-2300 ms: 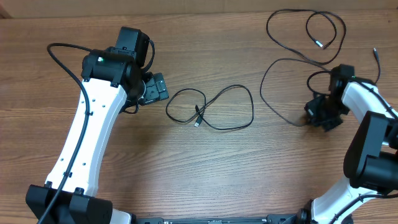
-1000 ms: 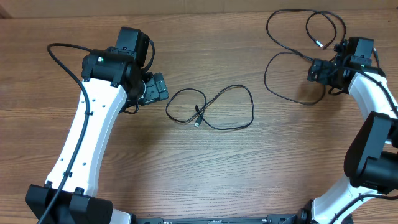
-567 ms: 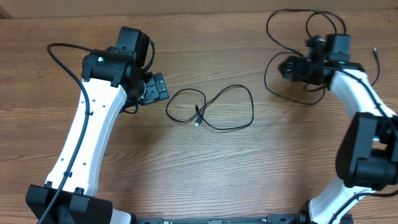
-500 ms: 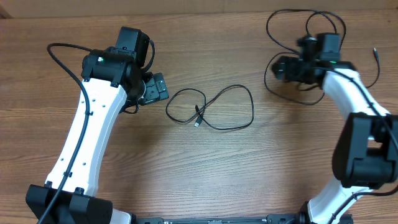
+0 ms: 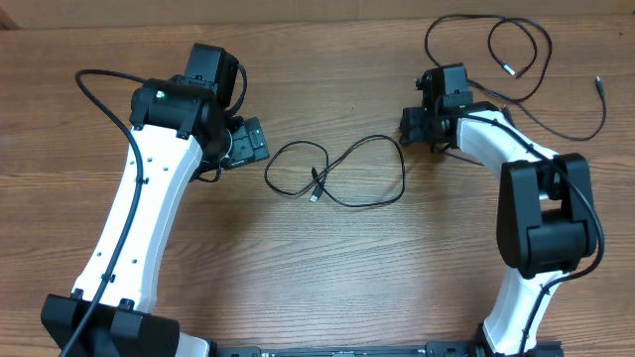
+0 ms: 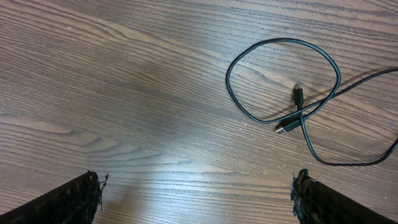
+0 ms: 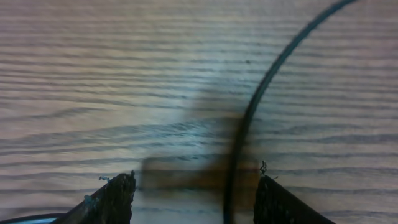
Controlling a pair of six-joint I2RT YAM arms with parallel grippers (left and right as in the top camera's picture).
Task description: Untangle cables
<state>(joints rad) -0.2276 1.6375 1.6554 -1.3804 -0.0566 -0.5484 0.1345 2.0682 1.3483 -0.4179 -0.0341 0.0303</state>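
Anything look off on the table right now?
Nothing damaged or spilled. The middle cable lies in a figure-eight, crossing itself, with both plugs near the crossing. The far-right cable loops over itself; one strand runs between the open fingers of the right end effector.

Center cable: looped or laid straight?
Looped. The center cable crosses itself into two loops on the table, with its plug ends near the crossing.

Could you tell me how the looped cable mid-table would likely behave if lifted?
The cable probably flops: it lies in loose curved loops, so it should sag and trail. It looks very thin, so likely light. Where the strands cross, they may drag together.
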